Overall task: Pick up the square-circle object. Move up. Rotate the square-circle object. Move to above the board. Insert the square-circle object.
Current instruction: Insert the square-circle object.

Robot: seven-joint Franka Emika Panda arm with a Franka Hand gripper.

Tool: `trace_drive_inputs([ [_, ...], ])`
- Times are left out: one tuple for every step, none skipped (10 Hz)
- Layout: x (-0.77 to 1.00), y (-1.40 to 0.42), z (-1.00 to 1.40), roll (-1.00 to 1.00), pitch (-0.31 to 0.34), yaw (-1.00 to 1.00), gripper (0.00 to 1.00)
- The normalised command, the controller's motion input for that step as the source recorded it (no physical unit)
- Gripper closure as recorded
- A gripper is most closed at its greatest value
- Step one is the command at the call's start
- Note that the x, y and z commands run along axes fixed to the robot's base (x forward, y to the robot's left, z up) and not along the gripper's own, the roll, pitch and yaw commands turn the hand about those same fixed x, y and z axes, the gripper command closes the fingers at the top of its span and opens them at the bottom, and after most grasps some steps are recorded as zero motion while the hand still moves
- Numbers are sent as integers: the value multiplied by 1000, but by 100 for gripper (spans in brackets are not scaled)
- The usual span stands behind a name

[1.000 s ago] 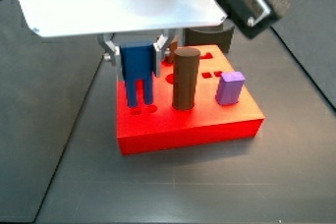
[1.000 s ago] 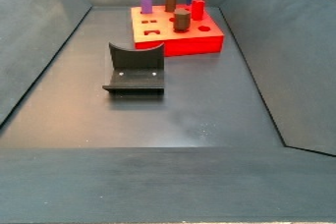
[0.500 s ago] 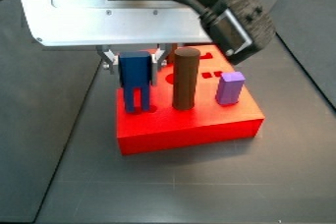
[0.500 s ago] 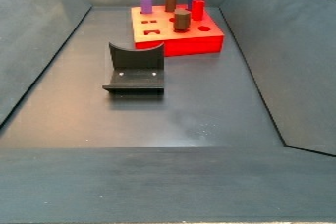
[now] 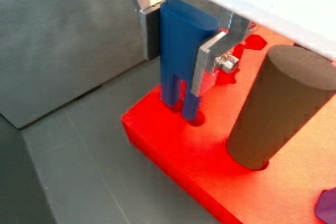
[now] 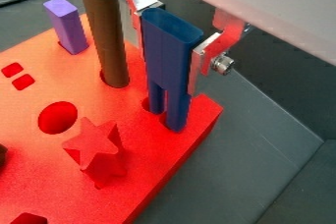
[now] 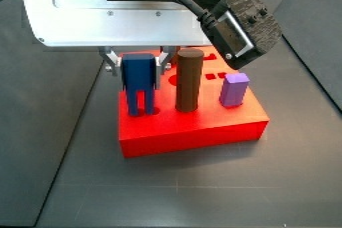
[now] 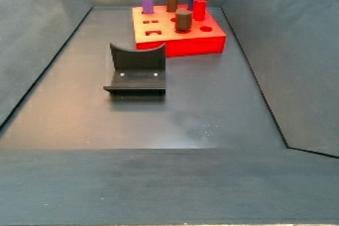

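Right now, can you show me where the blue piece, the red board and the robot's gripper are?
square-circle object (image 6: 168, 56), wrist view, its blue front face.
board (image 7: 194, 135), side view, its red front wall.
gripper (image 5: 183, 29), wrist view, midway between the fingers, around the blue block.

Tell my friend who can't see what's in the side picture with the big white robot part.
The gripper holds the blue square-circle object upright, its two prongs just over the red board. A tall brown cylinder and a short purple block stand beside it on the board.
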Motion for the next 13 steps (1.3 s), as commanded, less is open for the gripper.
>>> trace_drive_inputs([
  [89, 0, -246, -54, -104, 60, 100],
  [143, 0, -277, -34, -60, 0, 100],
  [191, 0, -309, 0, -33, 0, 100],
  [186, 0, -346, -10, -54, 0, 100],
  [0, 0, -346, 0, -61, 0, 100],
  [-26, 0, -331, 6, -67, 0, 100],
  [-94, 0, -374, 14, -104, 0, 100],
  [-94, -54, -357, 6, -106, 0, 100],
  [-3, -97, -320, 0, -89, 0, 100],
  [0, -66, -203, -31, -59, 0, 100],
  [0, 0, -46, -26, -64, 0, 100],
  [0, 0, 0, 0, 16, 0, 100],
  [0, 0, 0, 0, 0, 0, 100],
])
